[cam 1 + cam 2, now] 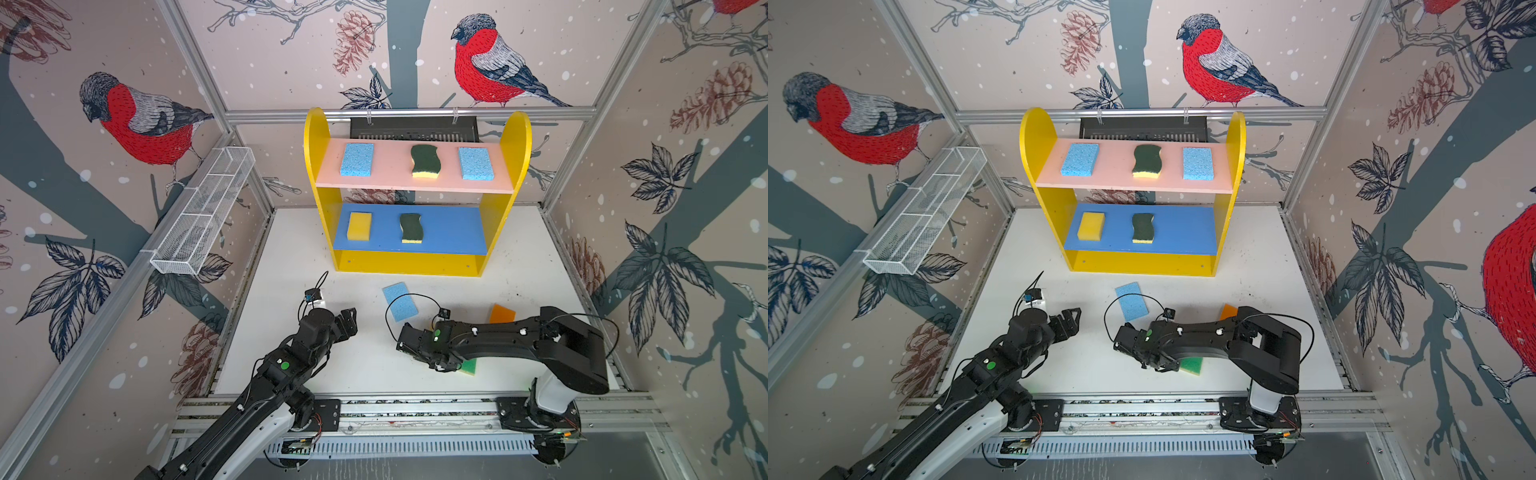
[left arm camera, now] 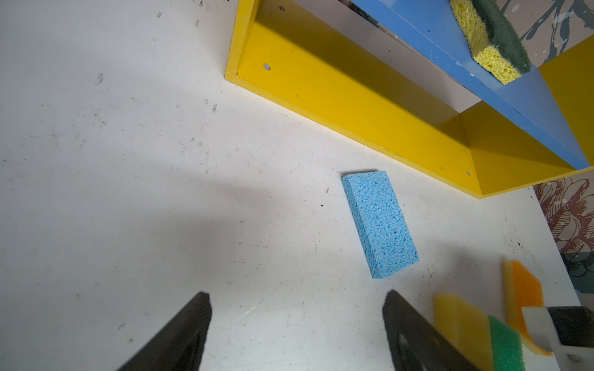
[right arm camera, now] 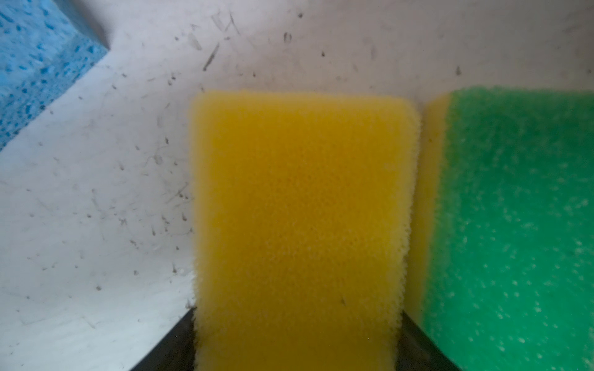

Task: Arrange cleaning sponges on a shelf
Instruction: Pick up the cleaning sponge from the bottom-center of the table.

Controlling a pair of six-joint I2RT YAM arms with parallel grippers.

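- White wire basket (image 1: 203, 216): hangs on the side wall well left of the shelf (image 1: 316, 137), off the table (image 1: 291, 249).
- Left hand (image 2: 296, 297): hovers over the table in front of the shelf's left end, well apart from it. Stands with jaws apart and grips nothing; shows only bare table between the fingers in the left wrist view.
- Pink top board (image 1: 390, 178) of the shelf: carries three sponges flat in a row, a light blue sponge (image 1: 356, 160) at the left, a dark-green wavy sponge (image 1: 424, 160) in the middle and another light blue sponge (image 1: 476, 163) at the right, all apart from each other.
- Blue middle board (image 1: 453, 232): carries a yellow sponge (image 1: 359, 225) at the left and a second wavy sponge (image 1: 410, 227) near the middle; stays bare at the right.
- Loose blue sponge (image 1: 400, 301): lies flat and slightly turned on the table, just in front of the shelf's middle.
- Right hand (image 1: 409, 340): sits low over the table in front of the shelf's middle, on the near side of the loose blue sponge. Closes on a second yellow sponge (image 3: 299, 225), with a finger against each long side.
- Green sponge (image 1: 468, 366): lies on the table just beside that held sponge, farther from the shelf, partly under the right arm.
- Orange sponge (image 1: 501, 313): lies on the table in front of the shelf's right end, half hidden behind the right arm in both top views.
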